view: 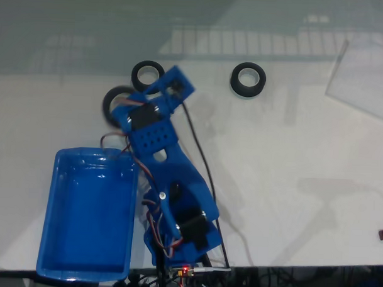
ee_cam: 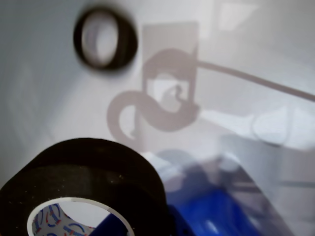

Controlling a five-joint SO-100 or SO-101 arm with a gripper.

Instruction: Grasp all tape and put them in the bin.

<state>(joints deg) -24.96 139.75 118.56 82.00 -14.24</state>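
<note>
A black tape roll [view: 111, 103] with a pale core hangs blurred at the arm's left side, just above the bin's far end, and my gripper [view: 122, 111] is shut on it. In the wrist view this roll [ee_cam: 88, 182] looms large at the bottom left. My gripper [ee_cam: 147, 227] clamps its wall, with a blue fingertip [ee_cam: 109, 231] showing inside the core. Two more tape rolls lie flat on the white table: one [view: 148, 73] right behind the arm, also in the wrist view [ee_cam: 105, 37], and one [view: 248, 79] further right. The blue bin [view: 54, 214] sits at the bottom left and holds nothing.
A black cable [view: 200, 156] trails from the arm across the table to the front edge. A clear sheet [view: 364, 77] lies at the far right. The arm's base [view: 182, 244] stands right beside the bin's right wall.
</note>
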